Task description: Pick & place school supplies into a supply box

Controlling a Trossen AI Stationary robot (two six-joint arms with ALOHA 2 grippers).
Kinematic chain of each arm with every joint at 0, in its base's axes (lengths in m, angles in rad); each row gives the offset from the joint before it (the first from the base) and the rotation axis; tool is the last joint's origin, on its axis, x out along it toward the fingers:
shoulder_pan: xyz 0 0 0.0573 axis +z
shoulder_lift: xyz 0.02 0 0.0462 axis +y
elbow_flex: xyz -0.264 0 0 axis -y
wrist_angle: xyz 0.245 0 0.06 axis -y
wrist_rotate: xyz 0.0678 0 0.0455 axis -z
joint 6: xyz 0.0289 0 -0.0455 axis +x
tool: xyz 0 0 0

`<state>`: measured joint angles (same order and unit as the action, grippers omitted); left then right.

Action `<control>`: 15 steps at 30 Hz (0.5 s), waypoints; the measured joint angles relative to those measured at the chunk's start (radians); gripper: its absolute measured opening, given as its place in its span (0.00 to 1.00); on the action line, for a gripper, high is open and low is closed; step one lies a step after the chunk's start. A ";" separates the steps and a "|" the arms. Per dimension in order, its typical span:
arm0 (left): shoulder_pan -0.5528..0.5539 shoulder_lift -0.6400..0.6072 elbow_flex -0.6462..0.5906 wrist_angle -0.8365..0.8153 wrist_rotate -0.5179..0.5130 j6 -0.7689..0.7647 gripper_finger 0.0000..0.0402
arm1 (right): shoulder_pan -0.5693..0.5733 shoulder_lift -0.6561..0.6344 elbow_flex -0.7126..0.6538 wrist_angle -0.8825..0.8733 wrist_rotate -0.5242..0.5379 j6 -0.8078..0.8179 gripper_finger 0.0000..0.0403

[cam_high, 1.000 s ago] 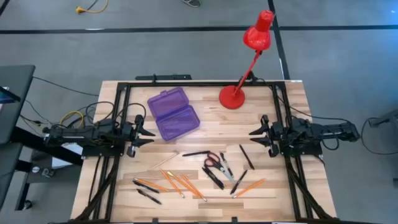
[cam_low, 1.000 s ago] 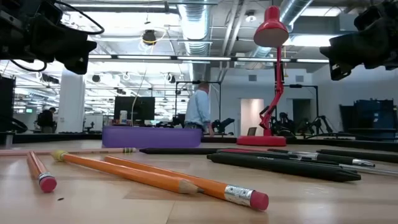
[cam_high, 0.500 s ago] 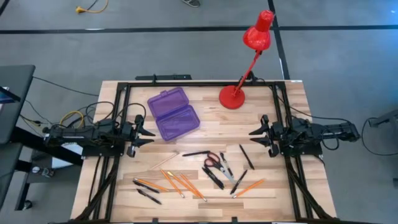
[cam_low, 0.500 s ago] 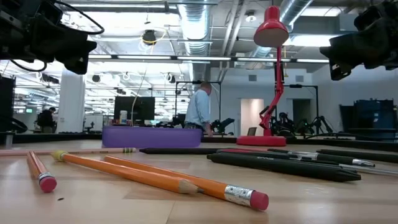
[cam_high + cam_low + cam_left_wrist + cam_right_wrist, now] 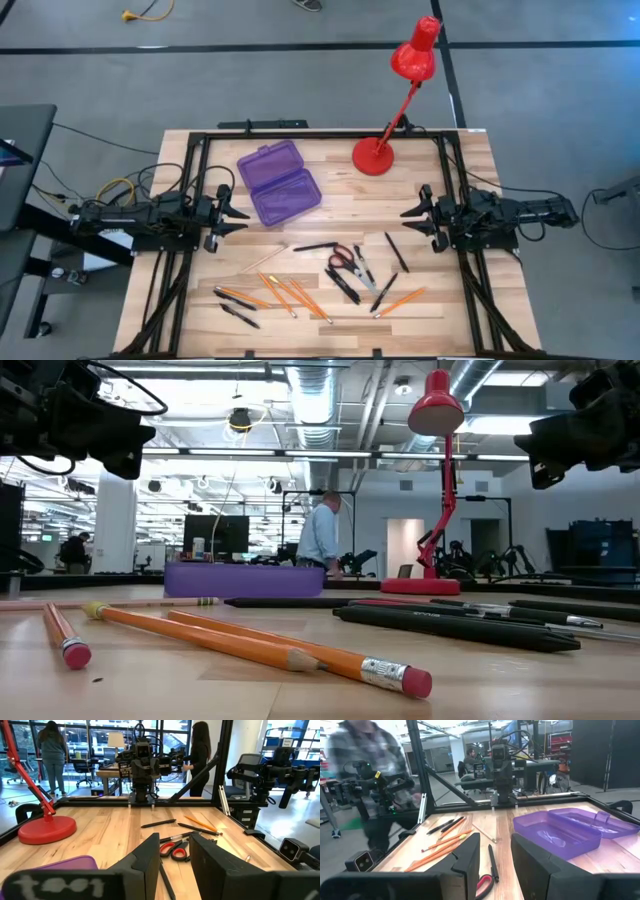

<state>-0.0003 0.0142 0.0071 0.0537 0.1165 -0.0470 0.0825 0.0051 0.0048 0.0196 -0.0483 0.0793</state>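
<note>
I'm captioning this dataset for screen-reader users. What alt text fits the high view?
Seen from above, a wooden table holds an open purple supply box, a red desk lamp and loose pencils, pens and scissors. The left gripper and right gripper wait open at opposite edges, holding nothing.

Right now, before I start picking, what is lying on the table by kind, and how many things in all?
Orange pencils: 5, as far as the overlaps let me tell
Pale pencil: 1
Black pens: about 7
Red-handled scissors: 1
Purple supply box: 1, lying open
Red desk lamp: 1
Total: about 16
</note>
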 joint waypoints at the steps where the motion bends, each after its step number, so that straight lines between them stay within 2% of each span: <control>1: 0.000 0.000 0.000 0.000 0.000 -0.001 0.23 | 0.000 0.000 0.000 0.000 0.000 0.000 0.26; 15: 0.000 0.000 0.000 0.000 0.000 -0.001 0.23 | 0.000 0.000 0.000 0.000 0.000 0.000 0.26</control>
<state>-0.0003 0.0140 0.0074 0.0539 0.1165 -0.0479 0.0822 0.0054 0.0047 0.0196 -0.0483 0.0792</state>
